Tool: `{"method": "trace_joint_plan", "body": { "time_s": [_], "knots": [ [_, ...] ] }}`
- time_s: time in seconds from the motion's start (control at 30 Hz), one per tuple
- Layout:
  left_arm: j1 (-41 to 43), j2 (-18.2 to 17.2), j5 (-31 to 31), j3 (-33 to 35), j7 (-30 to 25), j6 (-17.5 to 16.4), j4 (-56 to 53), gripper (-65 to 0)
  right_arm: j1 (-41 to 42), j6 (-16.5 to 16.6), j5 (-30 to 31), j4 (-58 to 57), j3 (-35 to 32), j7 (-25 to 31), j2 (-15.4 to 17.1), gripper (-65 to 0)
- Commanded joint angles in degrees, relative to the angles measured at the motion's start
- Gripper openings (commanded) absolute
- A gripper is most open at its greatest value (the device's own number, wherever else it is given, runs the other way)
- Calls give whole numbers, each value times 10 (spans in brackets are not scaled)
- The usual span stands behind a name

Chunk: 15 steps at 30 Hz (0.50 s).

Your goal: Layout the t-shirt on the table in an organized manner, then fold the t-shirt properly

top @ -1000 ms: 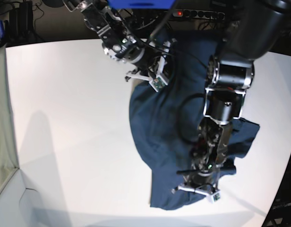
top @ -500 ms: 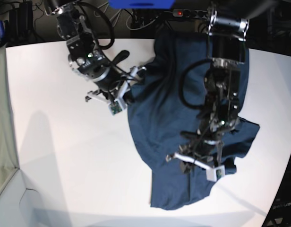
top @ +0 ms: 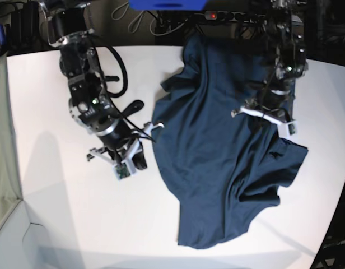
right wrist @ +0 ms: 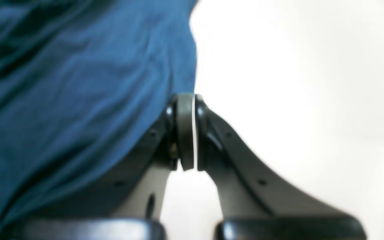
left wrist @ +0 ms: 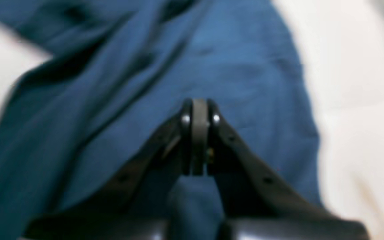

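T-shirt (top: 217, 151) cloth is lying rumpled across the right half of the table (top: 60, 213), running from the far edge down toward the near one, with folds bunching through the middle and one sleeve sticking out to the side. It is looking soft, light and limp — likely sagging and dragging wherever it is lifted, and sliding easily on the smooth white top. Hems, shoulder seams and sleeve ends are probably offering the surest pinch; a grab at mid-panel would only be gathering a wad. The right gripper (right wrist: 186, 133) is hovering just beside the shirt's edge over bare table, fingers pressed together on nothing. The left gripper (left wrist: 197, 136) is hanging above the blue fabric, jaws clenched — no cloth between them, though the view is blurred.
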Motion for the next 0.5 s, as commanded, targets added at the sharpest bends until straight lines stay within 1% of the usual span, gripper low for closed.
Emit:
{"method": "trace_joint_plan", "body": {
  "time_s": [0.0, 0.1, 0.17, 0.27, 0.37, 0.43, 0.47],
  "knots": [
    [14, -2, -2, -12, -9, -3, 11, -650, 15, 3, 4, 9, 0, 13, -11, -650],
    [49, -2, -1, -26, -8, -3, 9, -650, 30, 3, 4, 6, 0, 13, -25, -650],
    [63, -2, 0, -25, -8, -3, 1, -650, 40, 3, 4, -2, -1, 13, -42, -650],
    [67, 0, 0, -14, -8, -3, -40, -650, 43, 3, 4, -21, -1, 13, -65, -650],
    [64, -1, 0, -18, -8, -3, -79, -650, 40, 3, 4, -27, -1, 14, -78, -650],
    [60, -9, 2, -21, -10, -3, -110, -650, 38, 3, 4, -28, -1, 14, -81, -650],
    [52, -23, 7, -31, -10, -3, -125, -650, 38, 3, 4, -28, -1, 14, -81, -650]
  ]
}}
